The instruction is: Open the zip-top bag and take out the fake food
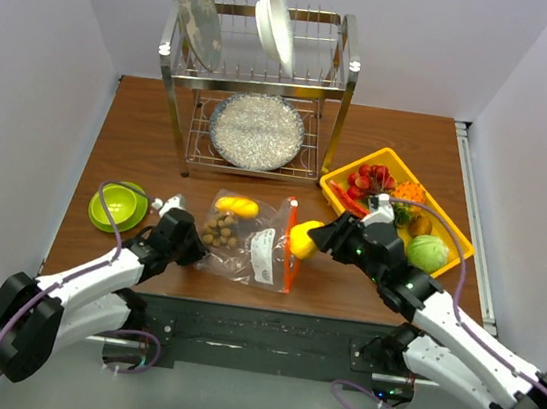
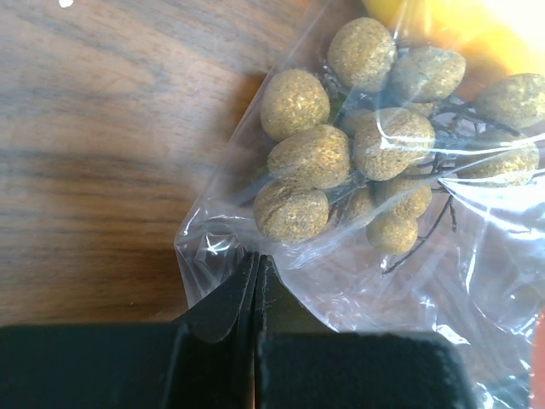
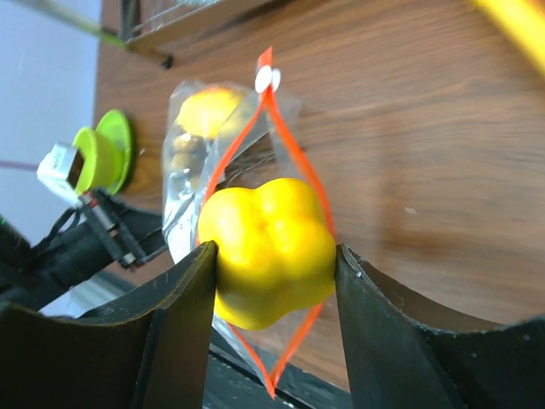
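- Across the brown wooden bench (image 1: 142, 127), pale walls (image 1: 54, 34) close in on three sides.
- Wire dish rack (image 1: 345, 83), far edge: grey plate (image 1: 198, 13) and white bowl (image 1: 277, 22) upright on top, round dish (image 1: 257, 130) on the lower shelf.
- Green bowl (image 1: 117, 206), near left.
- Yellow tray (image 1: 342, 180), right: red pieces (image 1: 369, 180), cabbage head (image 1: 428, 252).
- Zip-top bag (image 1: 259, 253), centre, lying flat, orange zipper agape: brown balls (image 2: 341, 153) and mango (image 1: 237, 205) inside.
- Yellow bell pepper (image 3: 268, 247), in the bag's mouth, right claw (image 3: 274, 256) clamped on it.
- Left claw (image 2: 255, 268), fingers together, pinching the bag's corner.
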`<move>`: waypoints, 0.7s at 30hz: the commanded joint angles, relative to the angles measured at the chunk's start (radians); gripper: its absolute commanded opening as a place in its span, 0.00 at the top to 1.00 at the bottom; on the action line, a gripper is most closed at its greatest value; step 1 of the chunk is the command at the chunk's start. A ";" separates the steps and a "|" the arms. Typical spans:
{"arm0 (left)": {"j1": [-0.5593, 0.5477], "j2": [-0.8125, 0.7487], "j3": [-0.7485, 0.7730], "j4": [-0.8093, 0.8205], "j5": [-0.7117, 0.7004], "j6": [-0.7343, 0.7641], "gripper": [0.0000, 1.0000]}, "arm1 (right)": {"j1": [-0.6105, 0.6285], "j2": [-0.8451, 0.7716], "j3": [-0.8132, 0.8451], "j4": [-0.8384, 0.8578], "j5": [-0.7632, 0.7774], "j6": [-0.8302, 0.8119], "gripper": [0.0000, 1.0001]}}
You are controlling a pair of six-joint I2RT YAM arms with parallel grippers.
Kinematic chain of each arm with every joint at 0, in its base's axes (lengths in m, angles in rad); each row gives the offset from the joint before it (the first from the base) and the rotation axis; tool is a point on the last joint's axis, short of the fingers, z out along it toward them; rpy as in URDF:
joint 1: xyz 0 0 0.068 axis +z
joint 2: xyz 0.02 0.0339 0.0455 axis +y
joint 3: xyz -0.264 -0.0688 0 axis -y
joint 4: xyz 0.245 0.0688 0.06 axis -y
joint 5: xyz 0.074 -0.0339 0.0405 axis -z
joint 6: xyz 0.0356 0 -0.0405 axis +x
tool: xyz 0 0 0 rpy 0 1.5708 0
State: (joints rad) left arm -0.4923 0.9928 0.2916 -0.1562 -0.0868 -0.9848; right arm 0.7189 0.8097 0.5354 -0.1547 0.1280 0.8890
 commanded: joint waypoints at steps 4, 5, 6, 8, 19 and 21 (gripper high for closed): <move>0.000 -0.033 0.009 -0.028 -0.008 0.024 1.00 | -0.004 -0.161 0.167 -0.431 0.214 -0.068 0.65; 0.000 -0.033 0.014 -0.026 -0.005 0.034 1.00 | -0.004 -0.168 0.182 -0.457 0.249 -0.076 0.65; 0.000 -0.037 0.015 -0.029 -0.004 0.037 1.00 | -0.004 -0.176 0.198 -0.480 0.265 -0.081 0.65; 0.000 -0.040 0.020 -0.031 0.001 0.049 1.00 | -0.004 -0.185 0.254 -0.554 0.301 -0.096 0.65; 0.000 -0.065 0.029 -0.039 0.024 0.069 1.00 | -0.004 -0.067 0.485 -0.834 0.658 -0.202 0.62; 0.000 -0.071 0.034 -0.040 0.025 0.071 1.00 | -0.004 -0.026 0.497 -0.845 0.702 -0.212 0.61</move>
State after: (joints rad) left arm -0.4923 0.9443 0.2897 -0.2028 -0.0727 -0.9421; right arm 0.7177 0.7143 0.9787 -0.8955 0.6422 0.7235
